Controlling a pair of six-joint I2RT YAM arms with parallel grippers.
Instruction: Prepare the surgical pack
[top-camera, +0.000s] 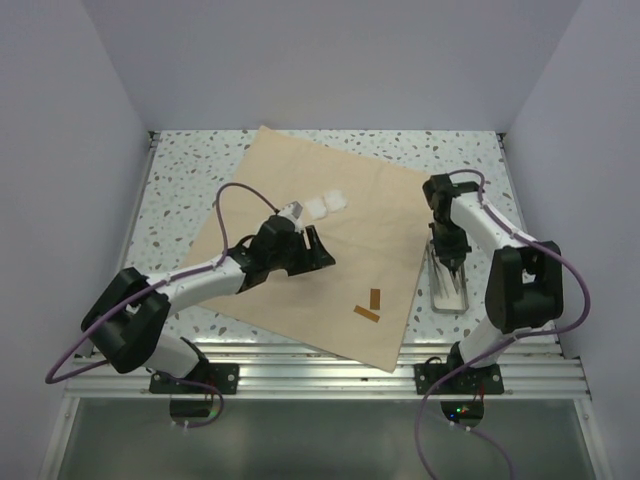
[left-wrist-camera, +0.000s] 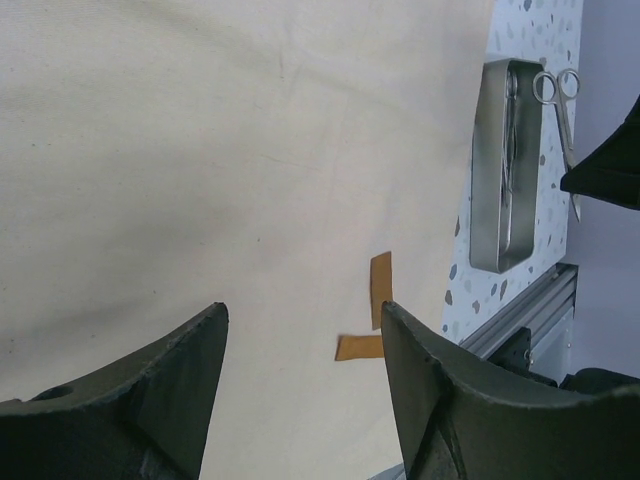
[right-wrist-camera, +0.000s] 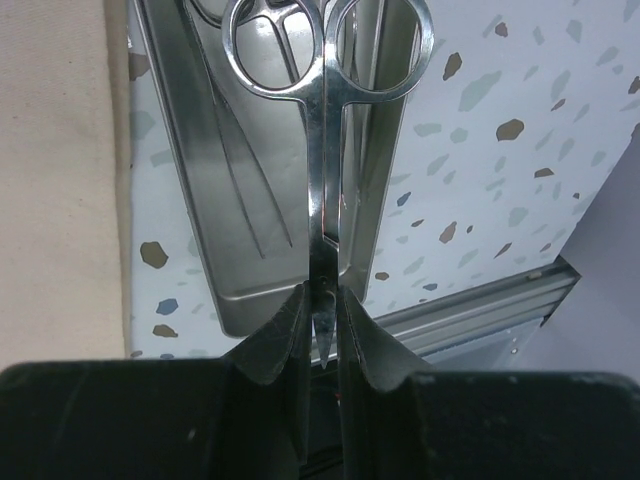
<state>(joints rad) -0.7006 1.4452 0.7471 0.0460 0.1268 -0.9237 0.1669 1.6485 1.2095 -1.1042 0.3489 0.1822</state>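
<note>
A speckled terrazzo table top (top-camera: 175, 190) lies under the left gripper (top-camera: 318, 248) and right gripper (top-camera: 448, 265), pale lilac walls (top-camera: 330, 60) stand beyond and beside them, ribbed aluminium rails (top-camera: 300, 365) along the near edge.

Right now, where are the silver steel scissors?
In the right wrist view, the silver steel scissors are pinched at their blades in the right claw, over the small silver rectangular metal tray, right of the tan cloth sheet.
</note>
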